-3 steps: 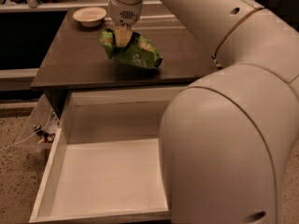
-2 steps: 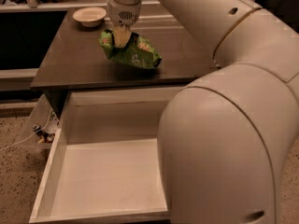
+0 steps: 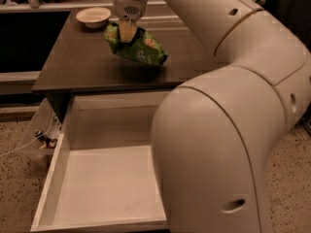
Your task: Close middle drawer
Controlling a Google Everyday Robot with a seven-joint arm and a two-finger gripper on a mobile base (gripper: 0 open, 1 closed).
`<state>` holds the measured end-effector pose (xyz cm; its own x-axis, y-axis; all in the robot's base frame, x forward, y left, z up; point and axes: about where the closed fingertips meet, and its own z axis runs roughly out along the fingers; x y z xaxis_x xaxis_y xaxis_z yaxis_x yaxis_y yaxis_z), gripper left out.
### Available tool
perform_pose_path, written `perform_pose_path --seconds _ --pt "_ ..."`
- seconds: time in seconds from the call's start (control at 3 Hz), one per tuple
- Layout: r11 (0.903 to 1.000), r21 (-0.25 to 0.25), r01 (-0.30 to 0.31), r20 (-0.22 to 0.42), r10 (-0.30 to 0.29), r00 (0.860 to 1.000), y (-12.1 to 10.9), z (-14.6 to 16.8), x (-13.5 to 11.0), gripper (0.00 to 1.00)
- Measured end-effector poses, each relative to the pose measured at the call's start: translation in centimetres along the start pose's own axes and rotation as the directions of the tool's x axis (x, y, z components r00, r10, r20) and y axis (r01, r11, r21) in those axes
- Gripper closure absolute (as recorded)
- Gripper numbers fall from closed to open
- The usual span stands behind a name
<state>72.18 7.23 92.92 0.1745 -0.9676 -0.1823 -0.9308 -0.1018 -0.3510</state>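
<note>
— Gripper status?
— I read the two-finger gripper (image 3: 127, 32) clamped on a crinkled green snack bag (image 3: 143, 51), above the glossy grey-brown cabinet top (image 3: 73, 67).
— Drawer?
— The wide off-white middle drawer (image 3: 97, 188) stands pulled out beneath.

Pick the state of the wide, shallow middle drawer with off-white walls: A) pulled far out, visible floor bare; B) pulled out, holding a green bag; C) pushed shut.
A: the middle drawer stands far out with its visible floor bare; the gripper is over the glossy grey-brown cabinet top, at the crinkled green snack bag.
</note>
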Motion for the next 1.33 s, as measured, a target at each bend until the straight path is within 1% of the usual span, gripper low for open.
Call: perform_pose_path --seconds 0.67,1.0,1.33 --pt "0.998 -0.062 -0.008 0.025 0.009 1.0 0.2 3.7 -0.6 1.0" --pt "0.998 -0.062 -0.008 0.025 0.009 1.0 0.2 3.7 -0.6 1.0" --pt "0.998 -0.062 -0.008 0.025 0.009 1.0 0.2 3.7 -0.6 0.81"
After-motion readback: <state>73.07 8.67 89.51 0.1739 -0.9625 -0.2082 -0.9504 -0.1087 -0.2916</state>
